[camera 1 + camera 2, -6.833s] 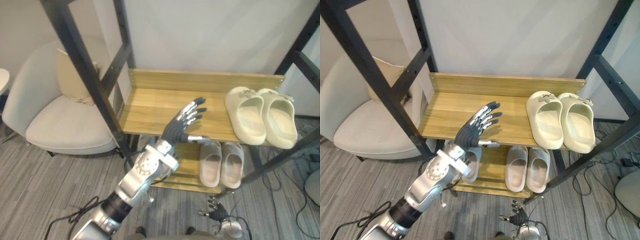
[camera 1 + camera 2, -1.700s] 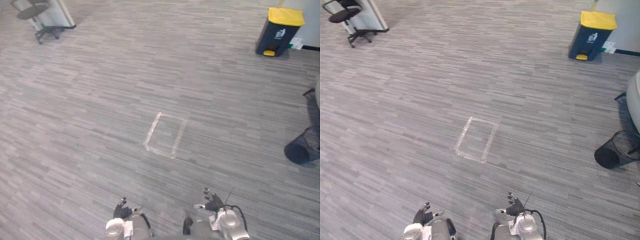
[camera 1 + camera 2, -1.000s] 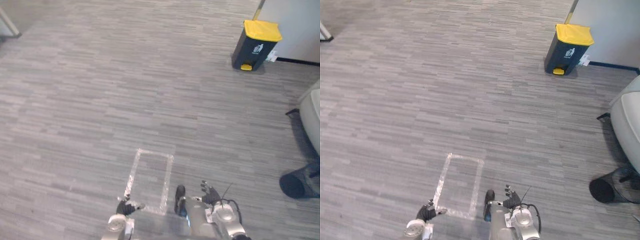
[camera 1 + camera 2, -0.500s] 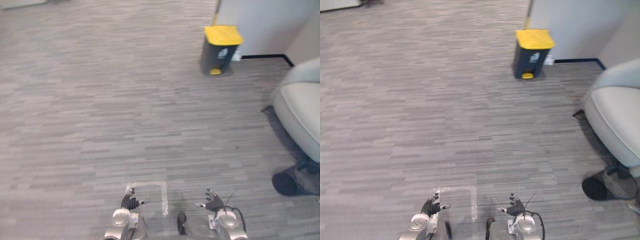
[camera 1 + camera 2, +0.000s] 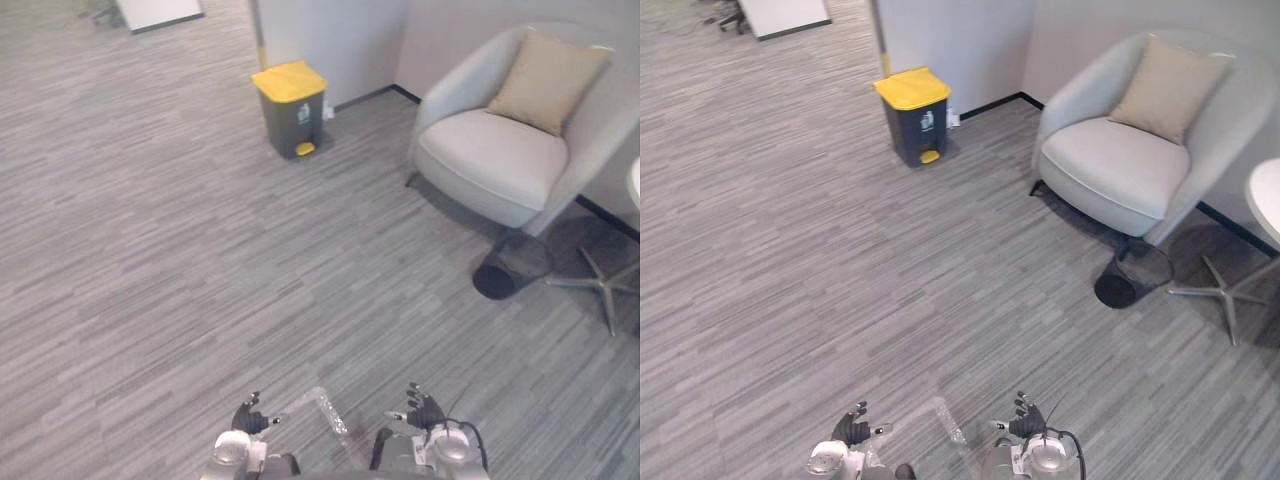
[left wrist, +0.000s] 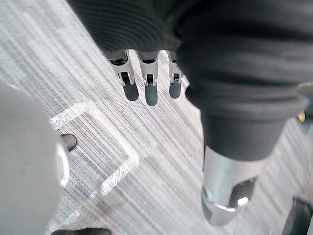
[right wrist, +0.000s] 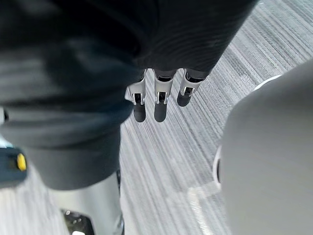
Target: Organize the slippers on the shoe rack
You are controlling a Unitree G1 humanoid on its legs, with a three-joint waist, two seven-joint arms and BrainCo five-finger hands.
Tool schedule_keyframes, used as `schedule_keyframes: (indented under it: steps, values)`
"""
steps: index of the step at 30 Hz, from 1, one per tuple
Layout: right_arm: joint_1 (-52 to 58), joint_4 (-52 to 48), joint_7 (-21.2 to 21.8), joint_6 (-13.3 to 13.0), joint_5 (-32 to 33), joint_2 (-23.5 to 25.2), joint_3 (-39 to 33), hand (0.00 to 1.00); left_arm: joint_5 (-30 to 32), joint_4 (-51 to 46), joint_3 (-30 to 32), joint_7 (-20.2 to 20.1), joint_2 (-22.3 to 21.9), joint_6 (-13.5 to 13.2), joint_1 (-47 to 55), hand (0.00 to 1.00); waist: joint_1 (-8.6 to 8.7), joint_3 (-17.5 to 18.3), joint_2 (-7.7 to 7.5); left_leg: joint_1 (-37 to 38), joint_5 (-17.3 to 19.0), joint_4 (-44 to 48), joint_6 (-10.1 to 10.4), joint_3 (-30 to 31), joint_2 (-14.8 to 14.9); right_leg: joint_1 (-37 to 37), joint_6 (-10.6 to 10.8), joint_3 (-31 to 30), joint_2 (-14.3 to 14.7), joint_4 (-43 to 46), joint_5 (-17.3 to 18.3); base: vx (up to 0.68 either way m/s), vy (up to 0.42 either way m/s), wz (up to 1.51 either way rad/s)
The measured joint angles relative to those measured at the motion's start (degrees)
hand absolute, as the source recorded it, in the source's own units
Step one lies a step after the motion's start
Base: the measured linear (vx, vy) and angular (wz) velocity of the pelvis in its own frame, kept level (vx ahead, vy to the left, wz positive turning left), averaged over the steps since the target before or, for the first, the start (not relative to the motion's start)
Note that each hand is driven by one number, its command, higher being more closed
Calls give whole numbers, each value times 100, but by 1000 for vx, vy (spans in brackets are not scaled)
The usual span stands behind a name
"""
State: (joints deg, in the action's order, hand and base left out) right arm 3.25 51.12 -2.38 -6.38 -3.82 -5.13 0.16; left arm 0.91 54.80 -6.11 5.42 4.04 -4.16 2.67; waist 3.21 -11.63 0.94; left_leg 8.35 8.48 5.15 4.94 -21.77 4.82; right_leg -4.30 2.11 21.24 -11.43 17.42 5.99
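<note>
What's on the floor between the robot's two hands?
A pale strip of tape on the grey floor lies between the left hand and the right hand; the left eye view shows it.

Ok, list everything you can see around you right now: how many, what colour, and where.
bin: one, dark grey with a yellow lid, by the far wall corner
armchair: one, light grey, far right
cushion: one, beige, against the armchair's back
wastebasket: one, black, on the floor in front of the armchair
tape mark: one, pale, on the floor between the hands
floor: one, grey, striped
left hand: one, silver and dark, low, open, empty
right hand: one, silver and dark, low, open, empty
</note>
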Motion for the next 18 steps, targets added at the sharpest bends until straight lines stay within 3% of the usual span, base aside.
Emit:
schedule_keyframes:
  steps: [4, 5, 6, 7, 9, 10, 11, 12, 13, 14, 16, 17, 18]
  values:
    - [-12, 12, -18, -4, 1, -6, -22, 0, 20, 98, 11, -65, -50, 2, -72, 0, 30, 6, 29, -6, 73, 60, 121, -294, 245, 45, -62, -108, 309, -384, -129, 42, -36, -39]
    - [-10, 30, -21, -3, 1, -13, -21, 0, 24, 92, 59, -72, -46, 1, -96, 0, -9, -10, 54, -59, 304, 419, 219, -439, 462, 78, -93, -175, 456, -465, -116, 51, -99, -57]
    - [-8, 30, -23, -1, 2, -39, -21, 0, 22, 89, 73, -69, -63, 1, -85, 0, -41, -64, 150, -48, 529, 821, 325, -566, 691, 170, -130, -238, 600, -499, -24, 67, -118, -90]
    - [-5, 27, -26, -3, 8, -43, -17, 0, 22, 87, 93, -73, -7, 5, -24, 0, -89, -64, 114, -174, 641, 1650, 466, -612, 948, 237, -179, -400, 703, -480, 103, 82, -118, -89]
    - [32, 44, -27, 3, 11, -80, -5, 0, 22, -3, 200, -69, -23, 12, 19, 0, -89, -10, 189, -510, 562, 2640, 517, -535, 1244, 243, -212, -575, 814, -453, 160, 107, -115, -74]
    - [27, 13, -27, 3, 18, -160, 19, 0, 18, -92, 259, -67, -72, 5, 95, 0, -76, 5, 261, -877, 346, 3605, 398, -277, 1520, 277, -287, -859, 947, -423, 212, 233, -35, -85]
    - [5, -22, -41, 9, 62, -169, 6, 0, 16, -118, 294, -65, -77, -7, 57, 0, -117, -60, 277, -1278, 391, 4126, 316, 198, 1489, 372, -358, -1080, 940, -429, 212, 198, 7, -85]
    - [-6, -12, -46, 24, 65, -188, -4, 0, 16, -113, 290, -70, -92, -4, 52, 0, -125, -56, 284, -1332, 543, 4049, 309, 322, 1380, 386, -364, -1170, 914, -435, 215, 189, 76, -87]
    - [-9, 30, -53, 44, 101, -224, -23, 0, 14, -152, 291, -62, -117, -15, 37, 0, -145, -67, 266, -1450, 782, 3627, 235, 621, 1069, 452, -357, -1424, 826, -482, 215, 167, 86, -98]
    - [-17, 112, -55, 41, 156, -219, -35, 0, 8, -203, 291, -51, -127, -19, 35, 0, -221, -68, 262, -1571, 802, 2997, 253, 1021, 727, 483, -327, -1700, 754, -533, 198, 206, 117, -121]
    - [-61, 214, -61, 58, 159, -206, -43, 0, 3, -245, 302, -44, -136, -25, 25, 0, -293, -74, 255, -1698, 757, 2333, 241, 1584, 371, 505, -291, -2000, 727, -617, 212, 175, 138, -94]
    - [-98, 261, -77, 69, 158, -205, -47, 0, 2, -268, 328, -33, -138, -45, 27, 0, -333, -75, 254, -1757, 588, 1647, 303, 2242, 101, 547, -245, -2218, 707, -680, 237, 209, 211, -106]
    - [-79, 317, -96, 62, 162, -219, -38, 0, -8, -274, 344, -22, -146, -41, 75, 0, -332, -52, 305, -1701, 322, 1051, 354, 2605, 43, 556, -104, -2386, 784, -694, 295, 202, 223, -113]
